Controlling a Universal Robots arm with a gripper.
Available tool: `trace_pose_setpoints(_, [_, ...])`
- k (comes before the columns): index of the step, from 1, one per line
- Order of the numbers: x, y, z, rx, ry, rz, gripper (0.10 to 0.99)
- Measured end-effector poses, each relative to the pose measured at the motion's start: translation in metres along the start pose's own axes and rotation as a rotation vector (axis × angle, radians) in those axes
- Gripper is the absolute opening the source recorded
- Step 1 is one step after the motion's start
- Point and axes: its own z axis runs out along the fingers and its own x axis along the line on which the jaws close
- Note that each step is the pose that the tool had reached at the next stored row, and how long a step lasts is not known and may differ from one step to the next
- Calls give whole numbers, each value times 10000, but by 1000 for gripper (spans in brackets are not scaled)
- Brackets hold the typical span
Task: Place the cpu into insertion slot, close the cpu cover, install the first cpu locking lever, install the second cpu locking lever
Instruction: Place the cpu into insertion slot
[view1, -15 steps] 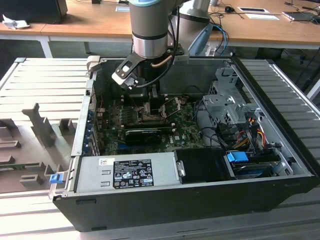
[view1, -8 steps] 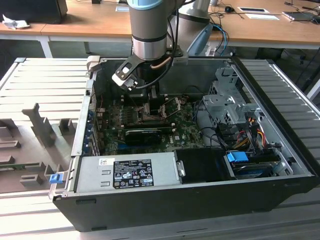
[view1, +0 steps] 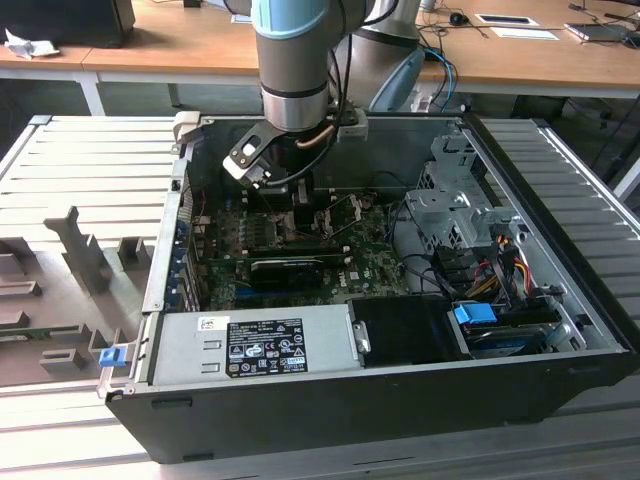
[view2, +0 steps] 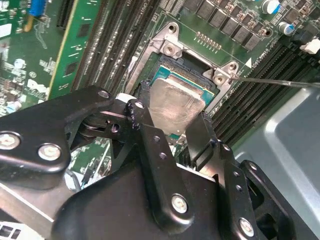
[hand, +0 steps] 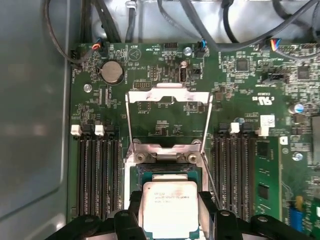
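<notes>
**Item: the cpu** (hand: 170, 207). You have it between the two fingers (hand: 134, 206); its dull silver top faces up in both wrist views.

**Grip:** the gripper (view2: 172, 114) is clamped on the chip, one black finger pressed to each of two opposite edges.

**Position:** the chip sits directly over the insertion slot (hand: 169, 172), covering the part nearer the fingers. A strip of the dark socket shows beyond the fingertips. You cannot tell whether the chip is fully seated.

**Beyond the fingertips:** the cpu cover (hand: 167, 95) stands swung open past the far edge of the slot, with green board visible through its square window.

**Beside the fingers:** a thin metal rod (view2: 280, 82) runs out from one corner of the socket surround. Rows of black memory slots (hand: 99, 170) flank the socket on both sides.

**Further out:** a round coin cell (hand: 112, 73) lies on the motherboard (hand: 165, 65) past the cover.

**Surround:** in the exterior view, the arm (view1: 290, 50) reaches down into the open computer case (view1: 300, 405).
</notes>
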Motion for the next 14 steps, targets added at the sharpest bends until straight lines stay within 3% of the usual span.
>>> trace_pose_setpoints(3, [3,-3,48,-1,-11,104,529])
trace_pose_setpoints(14, [6,-4,110,-2,-31,171,529])
